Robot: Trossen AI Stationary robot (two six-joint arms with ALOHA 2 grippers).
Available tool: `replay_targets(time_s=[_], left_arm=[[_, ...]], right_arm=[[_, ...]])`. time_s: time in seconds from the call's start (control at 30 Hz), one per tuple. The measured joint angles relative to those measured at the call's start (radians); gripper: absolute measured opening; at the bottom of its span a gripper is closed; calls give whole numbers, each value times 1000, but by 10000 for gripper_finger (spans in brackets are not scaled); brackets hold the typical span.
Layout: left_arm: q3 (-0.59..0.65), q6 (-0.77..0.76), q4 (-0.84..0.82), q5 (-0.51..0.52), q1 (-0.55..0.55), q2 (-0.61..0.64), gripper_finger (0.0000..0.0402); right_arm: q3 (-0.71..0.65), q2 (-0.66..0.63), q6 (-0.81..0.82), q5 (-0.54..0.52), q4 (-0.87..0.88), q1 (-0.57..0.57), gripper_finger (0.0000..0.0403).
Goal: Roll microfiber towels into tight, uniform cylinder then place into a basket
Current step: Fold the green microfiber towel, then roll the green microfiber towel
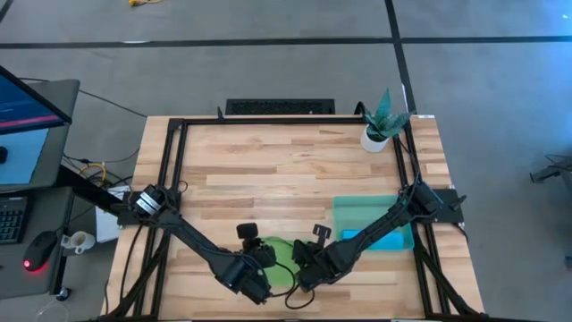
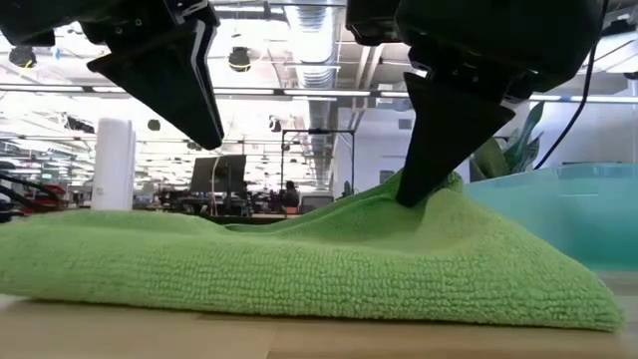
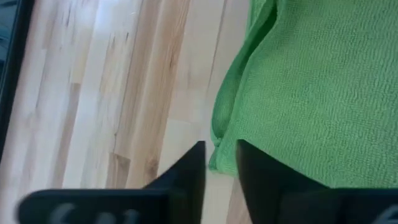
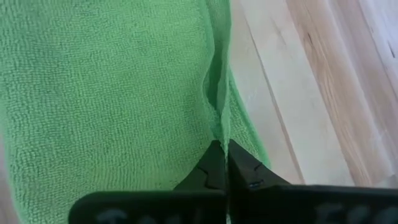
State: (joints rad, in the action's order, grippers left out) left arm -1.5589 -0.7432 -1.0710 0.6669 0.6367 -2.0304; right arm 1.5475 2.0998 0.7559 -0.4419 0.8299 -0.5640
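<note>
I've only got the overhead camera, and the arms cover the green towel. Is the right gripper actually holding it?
Observer: Yes. The right gripper is shut, pinching a raised fold of the lime green towel.
Operator: And the left one?
Observer: The left gripper is open at the towel's edge, with nothing between its fingers.
Operator: Is it touching the cloth?
Observer: No. The low view shows it hanging clear above the towel.

Bright even overhead light, soft shadows, blurred close-up wrist views
</note>
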Motion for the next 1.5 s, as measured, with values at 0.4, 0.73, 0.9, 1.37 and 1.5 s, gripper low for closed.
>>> replay_targets(time_s=[0.4, 0.73, 0.9, 1.37, 1.5], left_arm=[[0, 20, 66, -25, 8, 0, 149], [26, 25, 237, -26, 32, 0, 131], [111, 15, 368, -67, 24, 0, 124], [255, -49, 508, -182, -20, 0, 121], [256, -55, 483, -188, -22, 0, 121]], right_arm=[[0, 0, -4, 0, -1, 30, 24], [1, -2, -1, 0, 8, 48, 149], [2, -50, -2, -8, 105, 57, 179], [-57, -64, -27, 9, 17, -58, 135], [-104, -67, -13, 8, -121, -54, 110]])
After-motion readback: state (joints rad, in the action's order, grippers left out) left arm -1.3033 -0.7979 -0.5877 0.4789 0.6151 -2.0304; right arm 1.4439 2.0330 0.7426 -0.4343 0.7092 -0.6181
